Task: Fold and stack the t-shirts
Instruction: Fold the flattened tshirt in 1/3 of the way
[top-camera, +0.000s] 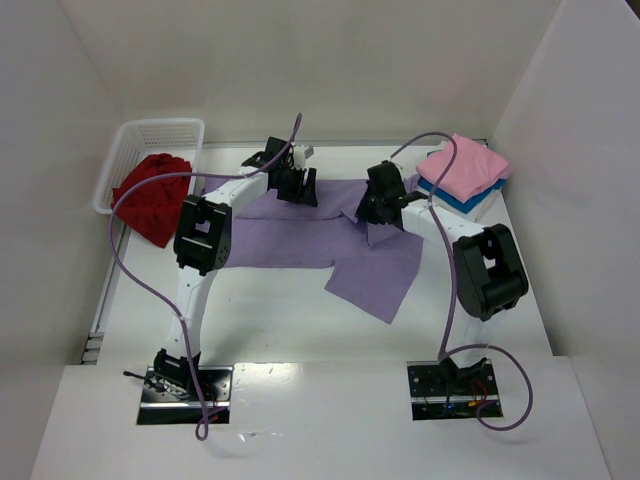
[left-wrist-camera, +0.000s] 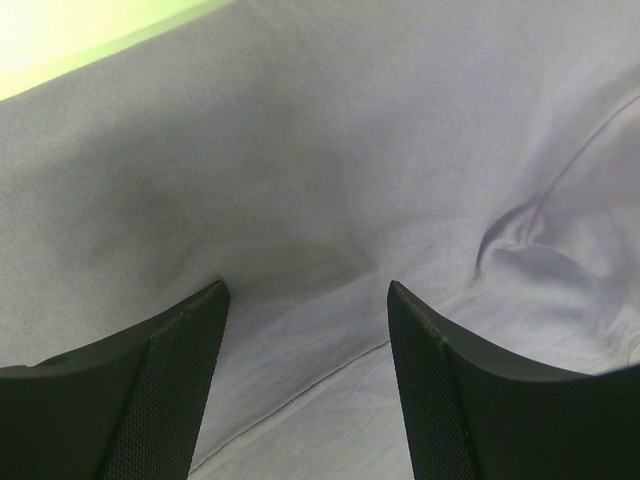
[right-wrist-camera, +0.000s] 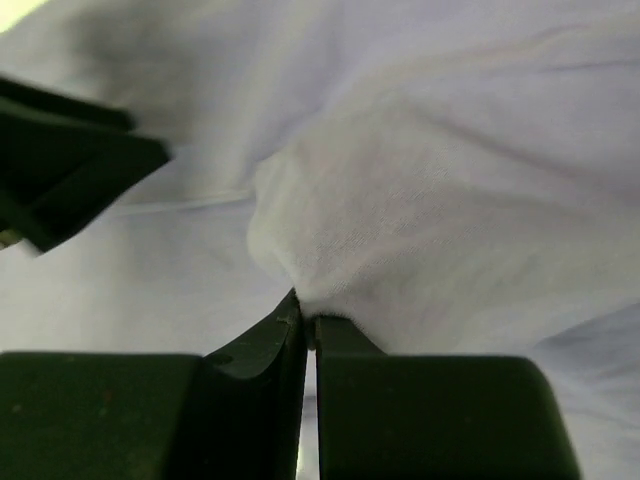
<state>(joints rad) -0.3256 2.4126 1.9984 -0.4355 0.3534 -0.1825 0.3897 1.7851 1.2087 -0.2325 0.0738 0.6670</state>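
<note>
We are looking at the lavender t-shirt (top-camera: 300, 240), which is lying spread out on the table (top-camera: 290, 320) to the right of the white basket (top-camera: 165, 127) and apart from it. One flap is trailing toward the near edge on the side away from the basket.

Our left gripper (left-wrist-camera: 307, 290) is at the far edge of that shirt, near the middle of that edge. Its jaws are standing wide apart with only smooth purple cloth between them, and they are gripping nothing. We cannot tell whether the fingertips are touching the cloth.

Our right gripper (right-wrist-camera: 305, 318) is sitting on the end of the shirt farther from the basket. Its jaws are pressing almost together and pinching a raised bunch of the lavender cloth at their tips.

The red t-shirt (top-camera: 155, 195) is lying crumpled in the basket and spilling over its near rim. The pink t-shirt (top-camera: 465, 165) is resting folded on top of the blue t-shirt (top-camera: 455, 200), far to the right of the basket and beyond the lavender one.
</note>
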